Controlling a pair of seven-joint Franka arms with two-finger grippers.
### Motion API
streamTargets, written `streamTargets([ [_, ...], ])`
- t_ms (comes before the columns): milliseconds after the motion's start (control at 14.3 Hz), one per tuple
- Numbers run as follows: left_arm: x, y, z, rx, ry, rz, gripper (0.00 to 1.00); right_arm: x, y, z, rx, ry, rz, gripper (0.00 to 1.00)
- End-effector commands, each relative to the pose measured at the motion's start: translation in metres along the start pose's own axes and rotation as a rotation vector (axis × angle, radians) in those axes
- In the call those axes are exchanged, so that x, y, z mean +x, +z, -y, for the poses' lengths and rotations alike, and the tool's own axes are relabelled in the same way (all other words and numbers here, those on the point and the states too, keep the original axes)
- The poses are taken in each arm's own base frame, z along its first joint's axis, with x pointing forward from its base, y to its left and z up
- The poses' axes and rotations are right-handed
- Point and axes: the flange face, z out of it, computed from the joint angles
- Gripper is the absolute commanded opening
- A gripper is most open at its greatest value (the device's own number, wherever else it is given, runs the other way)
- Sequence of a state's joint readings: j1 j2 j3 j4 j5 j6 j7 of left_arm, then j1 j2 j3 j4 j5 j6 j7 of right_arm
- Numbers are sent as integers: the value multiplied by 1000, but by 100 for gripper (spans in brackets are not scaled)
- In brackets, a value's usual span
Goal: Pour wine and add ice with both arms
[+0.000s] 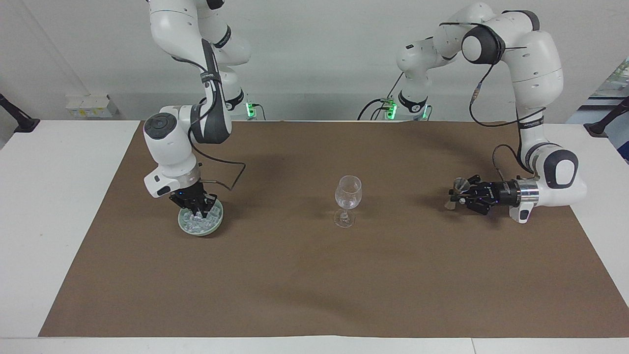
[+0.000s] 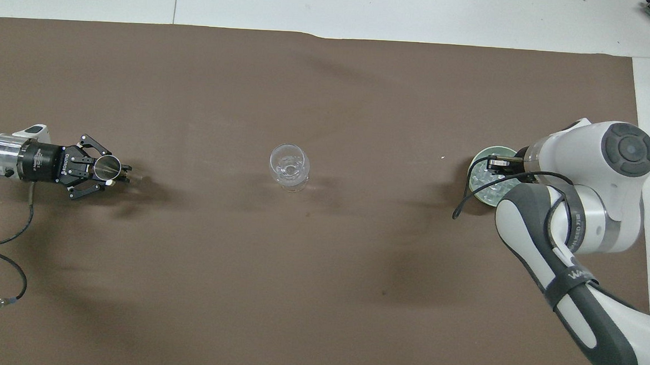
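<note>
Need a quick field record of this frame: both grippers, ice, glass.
right gripper: shut, tips down in the ice in the green dish; whether a chunk is gripped cannot be told
left gripper: shut on small cup, held upright toward the left arm's end of the mat
wine glass: upright, mid-mat, between dish and cup
mat: brown
</note>
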State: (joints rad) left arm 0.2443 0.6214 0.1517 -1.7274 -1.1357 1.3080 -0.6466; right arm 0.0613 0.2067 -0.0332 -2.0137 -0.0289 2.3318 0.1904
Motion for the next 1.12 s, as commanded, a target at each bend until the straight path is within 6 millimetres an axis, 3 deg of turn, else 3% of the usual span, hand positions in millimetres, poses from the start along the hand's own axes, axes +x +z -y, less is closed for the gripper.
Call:
streamTargets([
  [0,6,-7,5,-30,9,-2,0,-7,-36,-7,7,-5,-4,0],
  [629,18,-6,9,-34,22,-4,0,-30,-119,-16,20,-3,0,0],
  [839,20,-6,9,-35,19,-10,0,-36,-135,-12,22,-8,0,0],
  [1048,22,-7,11,-26,17,-27,5,-26,-145,3,26,-25,-18,0],
])
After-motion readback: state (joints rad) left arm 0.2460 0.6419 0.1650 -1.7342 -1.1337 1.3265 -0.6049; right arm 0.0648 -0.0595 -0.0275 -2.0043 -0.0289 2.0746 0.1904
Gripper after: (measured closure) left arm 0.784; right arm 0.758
